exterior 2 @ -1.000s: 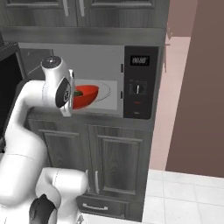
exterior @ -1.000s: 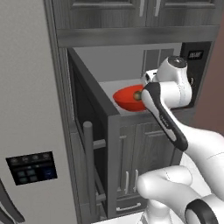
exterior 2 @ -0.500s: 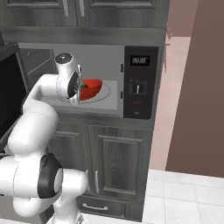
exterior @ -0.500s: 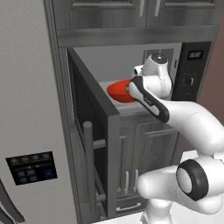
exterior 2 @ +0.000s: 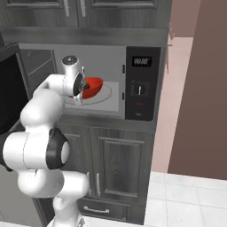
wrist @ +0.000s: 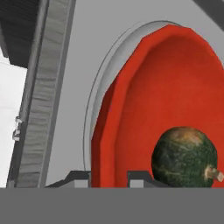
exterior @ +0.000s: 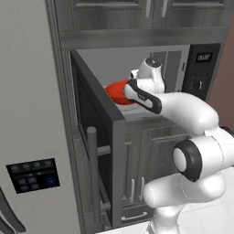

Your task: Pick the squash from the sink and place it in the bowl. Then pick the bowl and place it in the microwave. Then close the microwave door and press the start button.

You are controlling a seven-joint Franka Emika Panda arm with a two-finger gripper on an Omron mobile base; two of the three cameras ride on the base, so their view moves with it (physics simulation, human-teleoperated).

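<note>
Gripper (wrist: 108, 177) pinches the near rim of the red bowl (wrist: 144, 113), one finger inside and one outside. Bowl sits over the round turntable (exterior 2: 99, 96) inside the open microwave (exterior 2: 133, 84), the dark green squash (wrist: 184, 156) resting in it.

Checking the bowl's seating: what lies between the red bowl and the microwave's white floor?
In the hand view, the round turntable plate lies under the bowl holding the squash.
</note>
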